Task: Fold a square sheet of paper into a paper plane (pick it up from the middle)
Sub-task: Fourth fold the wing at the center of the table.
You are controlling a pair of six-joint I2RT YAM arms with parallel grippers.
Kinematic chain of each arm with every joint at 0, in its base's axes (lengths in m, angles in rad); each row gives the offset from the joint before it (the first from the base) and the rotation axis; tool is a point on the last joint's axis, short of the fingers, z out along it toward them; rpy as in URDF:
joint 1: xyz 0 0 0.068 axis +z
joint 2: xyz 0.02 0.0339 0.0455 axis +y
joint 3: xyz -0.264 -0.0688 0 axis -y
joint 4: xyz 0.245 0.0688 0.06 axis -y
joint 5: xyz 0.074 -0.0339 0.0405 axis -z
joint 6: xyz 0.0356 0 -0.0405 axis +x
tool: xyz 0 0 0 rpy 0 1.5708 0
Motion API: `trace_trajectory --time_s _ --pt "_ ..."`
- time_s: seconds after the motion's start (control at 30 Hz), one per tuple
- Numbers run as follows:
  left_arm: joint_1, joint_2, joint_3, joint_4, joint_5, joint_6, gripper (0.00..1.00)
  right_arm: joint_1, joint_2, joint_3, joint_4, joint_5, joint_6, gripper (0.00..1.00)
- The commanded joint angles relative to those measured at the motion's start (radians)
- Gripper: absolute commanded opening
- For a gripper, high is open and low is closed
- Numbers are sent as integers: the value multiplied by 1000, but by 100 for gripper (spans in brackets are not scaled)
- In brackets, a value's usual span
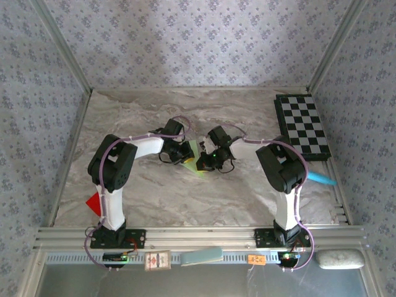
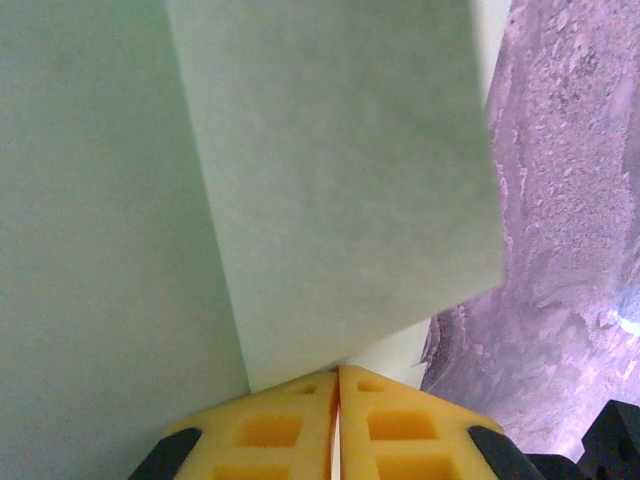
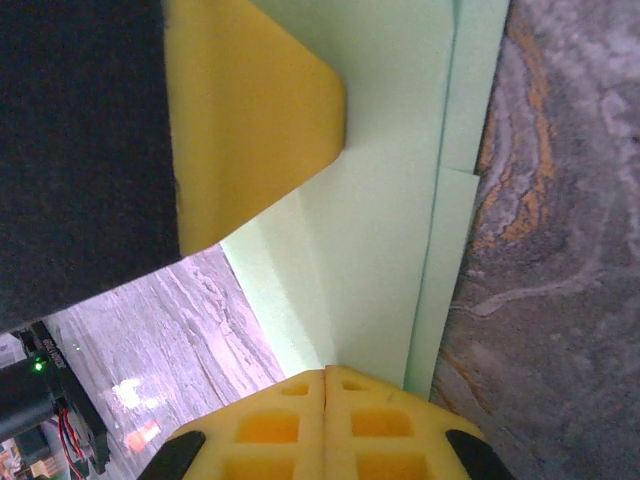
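The left end effector [image 2: 338, 390] has its yellow pads [image 2: 400, 430] pressed together on an edge of the pale green plane [image 2: 340, 180], whose folded layers spread out ahead of it. The right end effector [image 3: 326, 390] is likewise pinched shut on the plane from the opposite side, with the left one's pad just ahead and to its left. This looks like a mid-fold hold, the plane caught between both tips over the bench [image 1: 154, 192]. The next move probably calls for one side to let go and press a crease while the other grips firmly. Both arms reach forward and bend inward, wrists nearly meeting.
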Motion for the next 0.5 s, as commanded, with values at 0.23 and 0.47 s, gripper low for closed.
trace_trajectory --time_s 0.23,0.47 --pt "-18 100 -54 -140 -106 0 9 5 21 9 -138 17 -25 5" --pt "-16 115 -49 -165 -124 -7 9 5 4 -3 -188 17 -40 5"
